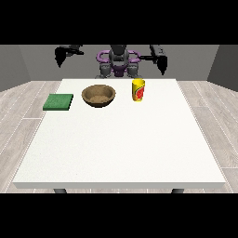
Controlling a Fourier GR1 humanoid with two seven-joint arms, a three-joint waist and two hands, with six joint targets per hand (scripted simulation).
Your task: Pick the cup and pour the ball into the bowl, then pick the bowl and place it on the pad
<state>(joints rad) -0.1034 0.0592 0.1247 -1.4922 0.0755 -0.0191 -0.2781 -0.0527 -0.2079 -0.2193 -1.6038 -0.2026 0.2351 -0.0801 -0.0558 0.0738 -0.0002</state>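
While both hands hung raised off the table, finger state unreadable, the cup (138,89) stood upright at 3 o'clock of the bowl (98,95); pad (58,102) at 9; cup probably light, rigid; grasp mid-wall.

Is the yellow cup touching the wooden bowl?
Apart. The front view shows a strip of bare white table between the cup and the bowl; the cup stands to the bowl's right.
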